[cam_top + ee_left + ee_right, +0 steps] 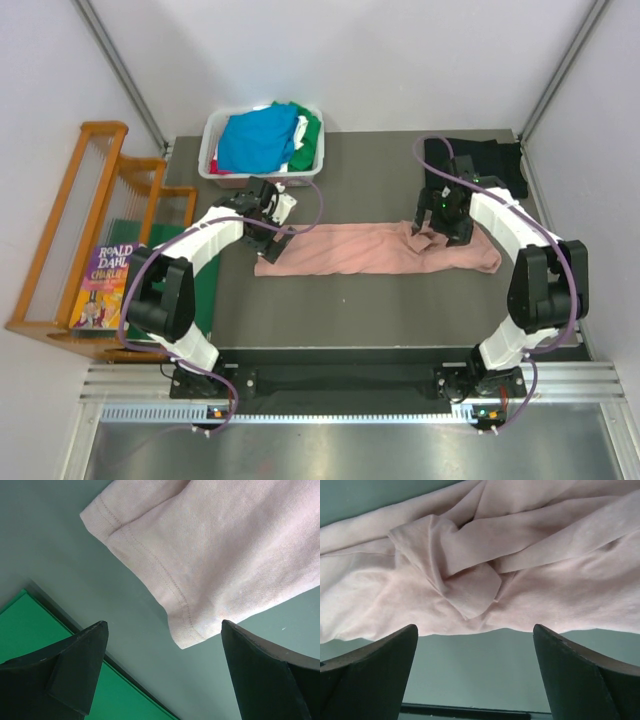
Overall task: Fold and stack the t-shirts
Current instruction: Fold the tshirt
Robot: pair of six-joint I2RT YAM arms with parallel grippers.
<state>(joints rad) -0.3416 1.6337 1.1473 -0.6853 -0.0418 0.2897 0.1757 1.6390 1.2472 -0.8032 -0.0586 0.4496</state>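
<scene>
While the left claw (272, 238) and right claw (436, 232) hang apart, empty, over the pink t-shirt (375, 250) lying mid-frame on the table (400, 305), its bunched right end could skew any fold.

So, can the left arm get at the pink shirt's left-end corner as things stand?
Probably yes. The left gripper hangs open just above the dusty-pink shirt, whose hemmed corner lies flat on the table in line with the gap of the spread jaws. Nothing covers or blocks it.
</scene>
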